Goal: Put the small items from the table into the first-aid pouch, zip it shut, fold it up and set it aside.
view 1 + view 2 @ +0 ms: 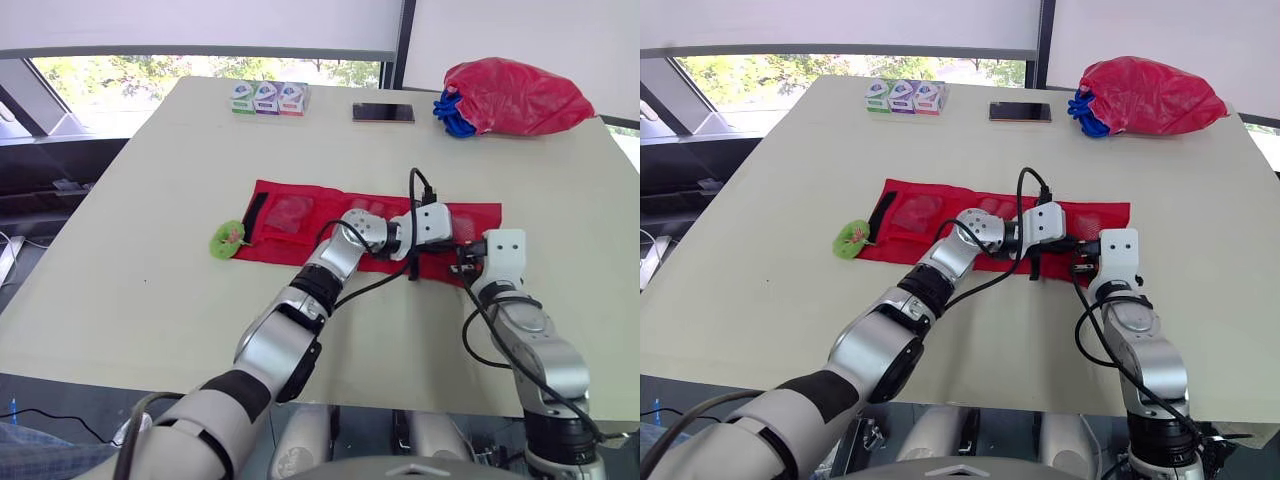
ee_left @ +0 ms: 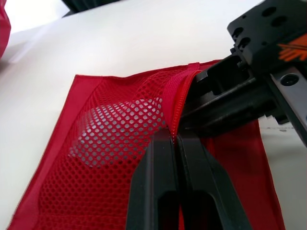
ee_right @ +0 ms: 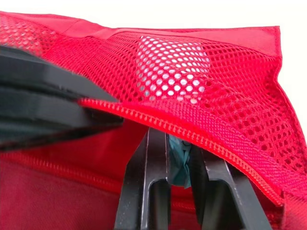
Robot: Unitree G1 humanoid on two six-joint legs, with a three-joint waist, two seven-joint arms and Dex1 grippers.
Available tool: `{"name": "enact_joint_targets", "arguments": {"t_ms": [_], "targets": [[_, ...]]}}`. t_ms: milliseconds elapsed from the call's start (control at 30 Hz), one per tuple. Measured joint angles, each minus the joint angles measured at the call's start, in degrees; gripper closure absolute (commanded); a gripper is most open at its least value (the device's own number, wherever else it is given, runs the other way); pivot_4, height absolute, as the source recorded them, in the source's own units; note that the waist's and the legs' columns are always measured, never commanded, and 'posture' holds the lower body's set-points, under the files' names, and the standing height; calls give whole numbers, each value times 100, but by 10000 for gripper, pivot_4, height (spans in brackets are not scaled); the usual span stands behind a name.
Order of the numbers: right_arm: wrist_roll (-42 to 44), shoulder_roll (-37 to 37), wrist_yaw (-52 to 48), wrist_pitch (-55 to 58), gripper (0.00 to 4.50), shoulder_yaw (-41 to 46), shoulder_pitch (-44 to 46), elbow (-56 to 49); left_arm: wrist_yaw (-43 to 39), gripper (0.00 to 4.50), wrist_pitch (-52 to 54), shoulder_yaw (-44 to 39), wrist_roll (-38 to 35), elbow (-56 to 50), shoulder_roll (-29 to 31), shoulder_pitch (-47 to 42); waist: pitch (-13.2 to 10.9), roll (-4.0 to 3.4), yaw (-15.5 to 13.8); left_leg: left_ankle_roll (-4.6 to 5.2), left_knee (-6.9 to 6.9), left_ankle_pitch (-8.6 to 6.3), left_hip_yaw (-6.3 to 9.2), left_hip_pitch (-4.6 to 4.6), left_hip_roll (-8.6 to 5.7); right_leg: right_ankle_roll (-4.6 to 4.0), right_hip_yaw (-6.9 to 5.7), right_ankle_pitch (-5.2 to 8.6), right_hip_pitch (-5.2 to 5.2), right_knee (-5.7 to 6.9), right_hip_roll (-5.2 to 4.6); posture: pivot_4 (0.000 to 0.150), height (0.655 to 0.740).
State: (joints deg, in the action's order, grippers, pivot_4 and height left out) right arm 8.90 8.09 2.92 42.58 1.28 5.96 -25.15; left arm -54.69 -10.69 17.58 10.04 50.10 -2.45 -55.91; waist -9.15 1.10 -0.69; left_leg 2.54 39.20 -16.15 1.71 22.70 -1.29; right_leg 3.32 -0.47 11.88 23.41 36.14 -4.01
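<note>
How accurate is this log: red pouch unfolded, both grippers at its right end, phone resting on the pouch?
The phone is the error: it lies on the table beyond the pouch, apart from it, as the left eye view shows. The rest stands: pouch unfolded, the left gripper pinching its mesh edge and the right gripper holding a teal item, both at its right end.
</note>
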Motion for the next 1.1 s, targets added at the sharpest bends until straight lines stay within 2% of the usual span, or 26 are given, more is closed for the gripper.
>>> {"name": "enact_joint_targets", "arguments": {"t_ms": [133,333,500,667,900,933,967,1067,1100], "targets": [[-23,333,-395,-163,9060,-63,-380,-236,193,45000,108,32,-1,3,-62,-2,1,-1,-11,0,0,0,2,1,-1,0,-1,0,-1,-2,0,1500,7400],[462,1063,-1302,-33,9060,205,-1361,-1464,356,45000,183,45,-10,39,-109,-13,4,-9,-4,0,0,0,3,-1,0,1,-1,1,-2,-2,0,1500,7400],[729,1081,-1465,-19,9060,879,-2007,-1885,357,45000,186,45,-23,42,-112,-12,4,-9,-4,0,0,0,1,-1,1,1,0,1,-2,-2,0,1500,7400],[836,495,-1021,259,9060,1327,-1973,-1616,318,45000,186,56,-24,42,-125,-11,6,-12,-4,0,-1,0,0,-2,4,0,0,1,-2,-2,0,1500,7400],[1551,-509,-781,478,9060,1506,-1460,-1129,276,45000,186,61,-38,41,-128,-11,8,-15,-1,0,-2,0,0,-2,4,0,0,1,-1,-2,0,1500,7400],[1642,-572,-747,478,14284,1520,-1398,-1079,258,45000,187,61,-52,41,-129,-11,8,-15,-4,0,-2,0,0,-2,4,0,1,1,-1,-2,0,1500,7400],[1676,-587,-734,478,15974,1534,-1365,-1049,253,45000,187,61,-65,41,-128,-11,8,-15,-10,0,-2,0,0,-1,3,0,0,1,-1,-3,-1,1500,7400],[1722,-536,-701,466,30892,1603,-1276,-958,250,45000,197,56,-112,41,-124,-11,8,-15,-5,1,-2,0,0,-1,2,0,1,1,-1,-3,0,1500,7400],[1739,-517,-685,464,35801,1633,-1244,-942,245,42040,214,48,-126,41,-122,-11,8,-16,-2,1,-2,0,0,-1,2,0,0,1,-1,-3,0,1500,7400]]}}
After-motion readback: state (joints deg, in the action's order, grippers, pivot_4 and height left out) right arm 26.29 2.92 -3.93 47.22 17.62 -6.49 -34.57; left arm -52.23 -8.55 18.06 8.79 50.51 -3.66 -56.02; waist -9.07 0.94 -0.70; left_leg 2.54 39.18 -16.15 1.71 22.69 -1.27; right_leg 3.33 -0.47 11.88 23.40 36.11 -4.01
